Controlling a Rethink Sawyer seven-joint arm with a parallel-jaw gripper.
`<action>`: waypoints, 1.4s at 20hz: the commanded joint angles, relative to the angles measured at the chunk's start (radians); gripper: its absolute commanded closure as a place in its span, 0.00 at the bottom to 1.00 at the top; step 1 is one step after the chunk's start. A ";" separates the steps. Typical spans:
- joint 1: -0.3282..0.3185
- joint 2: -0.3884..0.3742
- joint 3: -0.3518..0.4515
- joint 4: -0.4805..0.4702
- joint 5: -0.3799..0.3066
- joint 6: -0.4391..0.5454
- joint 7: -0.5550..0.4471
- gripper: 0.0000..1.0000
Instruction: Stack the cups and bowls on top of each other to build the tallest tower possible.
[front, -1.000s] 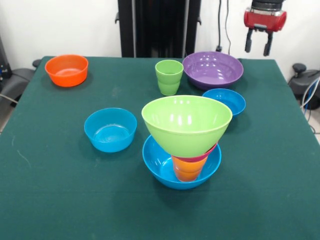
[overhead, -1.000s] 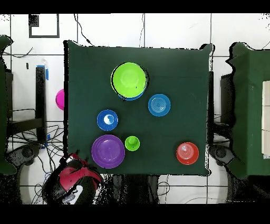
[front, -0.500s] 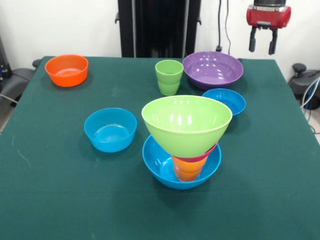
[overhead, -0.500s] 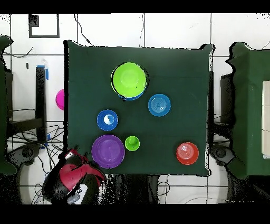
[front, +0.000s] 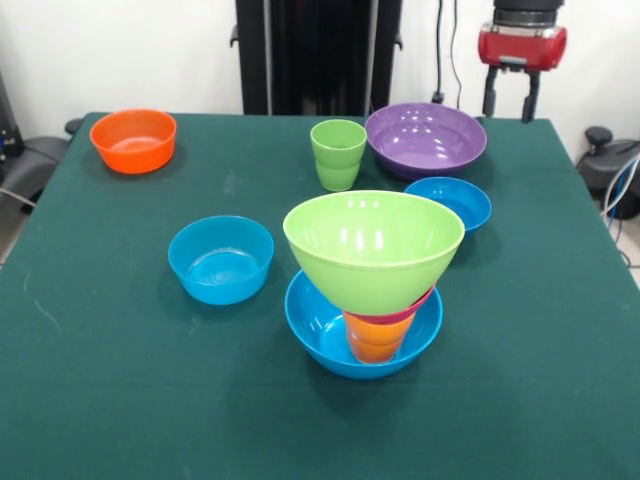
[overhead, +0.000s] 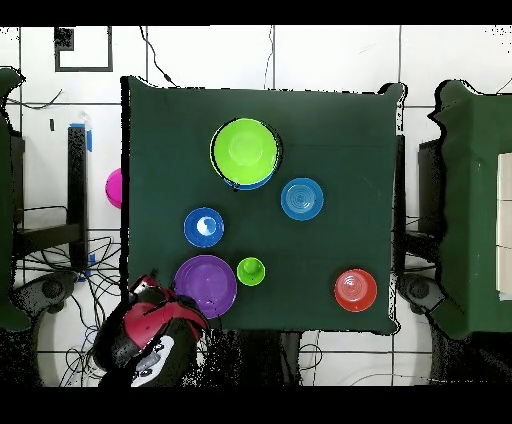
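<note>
The tower stands at the table's middle. Its base is a large blue bowl (front: 318, 335) holding an orange-yellow cup (front: 375, 340). A pink-red bowl (front: 421, 304) sits on the cup, and a large lime green bowl (front: 373, 245) (overhead: 245, 150) tops it. Loose on the cloth are a light green cup (front: 338, 153) (overhead: 251, 271), a wide purple bowl (front: 425, 138) (overhead: 205, 286), two small blue bowls (front: 448, 202) (front: 221, 259) and an orange bowl (front: 133, 140) (overhead: 356, 290). My gripper (front: 510, 103) hangs open and empty above the table's corner, just beside the purple bowl.
The red arm head (overhead: 150, 328) overhangs the table edge next to the purple bowl. A pink round thing (overhead: 114, 188) lies off the table at its side. Chairs and cables surround the green table (front: 100, 380).
The gripper has shifted a little toward the purple bowl and come slightly lower, still open. The bowls and cups have not moved.
</note>
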 joint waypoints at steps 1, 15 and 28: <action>-0.002 0.131 -0.003 -0.076 -0.078 -0.066 -0.049 0.00; 0.029 0.264 -0.098 -0.124 -0.114 -0.186 -0.033 0.00; 0.098 0.452 -0.102 -0.224 -0.009 -0.331 0.021 0.00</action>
